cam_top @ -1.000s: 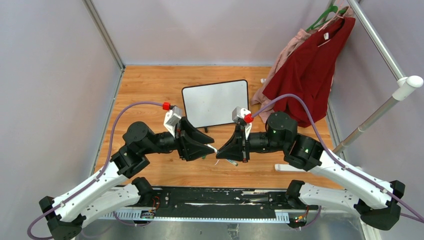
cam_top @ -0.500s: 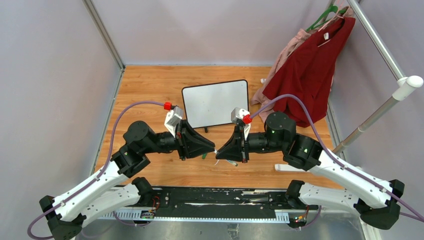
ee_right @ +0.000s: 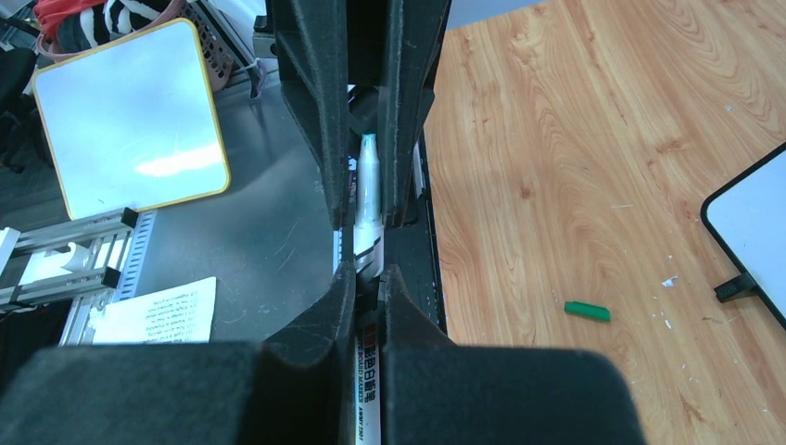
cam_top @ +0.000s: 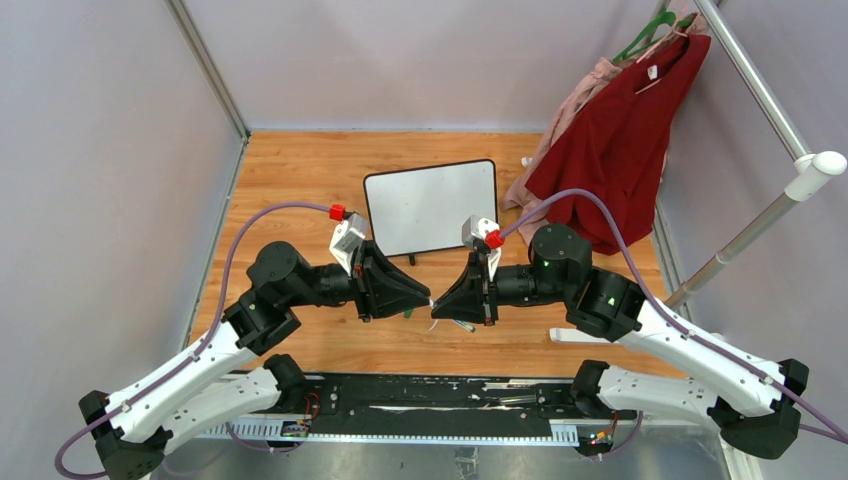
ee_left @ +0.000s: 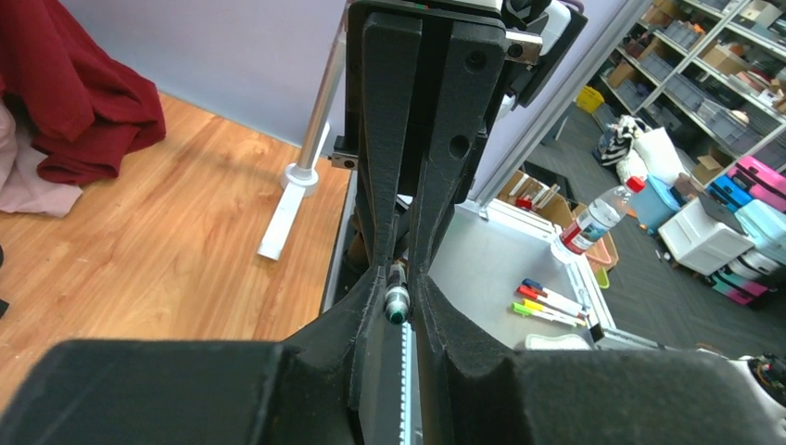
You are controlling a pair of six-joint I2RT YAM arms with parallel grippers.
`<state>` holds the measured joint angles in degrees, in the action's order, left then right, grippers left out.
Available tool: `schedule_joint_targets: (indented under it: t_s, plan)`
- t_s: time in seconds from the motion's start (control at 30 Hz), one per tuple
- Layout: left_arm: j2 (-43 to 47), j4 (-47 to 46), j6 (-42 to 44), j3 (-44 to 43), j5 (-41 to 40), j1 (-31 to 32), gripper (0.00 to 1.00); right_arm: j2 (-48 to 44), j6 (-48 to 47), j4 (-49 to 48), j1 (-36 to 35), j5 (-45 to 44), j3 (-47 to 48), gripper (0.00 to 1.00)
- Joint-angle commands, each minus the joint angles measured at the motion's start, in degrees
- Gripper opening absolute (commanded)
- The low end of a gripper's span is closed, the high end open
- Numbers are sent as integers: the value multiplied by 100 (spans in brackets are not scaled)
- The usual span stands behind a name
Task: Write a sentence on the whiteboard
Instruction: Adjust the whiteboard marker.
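Observation:
The whiteboard stands blank on the wooden table behind both grippers; no green sentence shows on it. Its corner and one foot show in the right wrist view. My right gripper is shut on the white barrel of a marker. My left gripper faces it tip to tip, its jaws closed around the marker's green-tipped end. The marker's rear end sticks out under the right gripper. A green cap lies loose on the table, also seen in the top view.
A red garment and a pink one hang from a rack at the right, draping onto the table. The rack's white foot lies near the right arm. Walls enclose the left and back. Spare markers lie off the table.
My left gripper has moved slightly right toward the right gripper and its jaws have narrowed onto the marker's end. The right arm has hardly moved.

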<state>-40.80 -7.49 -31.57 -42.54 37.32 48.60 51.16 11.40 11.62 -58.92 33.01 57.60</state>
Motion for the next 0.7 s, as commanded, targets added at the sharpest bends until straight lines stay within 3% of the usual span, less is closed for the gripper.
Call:
schedule_joint_targets:
  t_s: [0.0, 0.2, 0.37, 0.5, 0.67]
  plan:
    - [-14, -181, -38, -107, 187, 36, 20, -55, -99, 4, -94, -21, 159, 0]
    - [-6, -203, -54, -97, 214, 36, 0, -44, -97, 3, -94, -18, 172, 0]
    - [107, -294, -144, -88, 37, 36, 0, -44, -21, -25, -98, -18, 223, 3]
    - [327, -411, -243, -78, -435, 36, 0, -124, 168, -209, -102, -133, 239, 44]
    - [584, -666, -486, -71, -1149, 36, 0, -280, 554, -733, -103, -394, 186, 72]
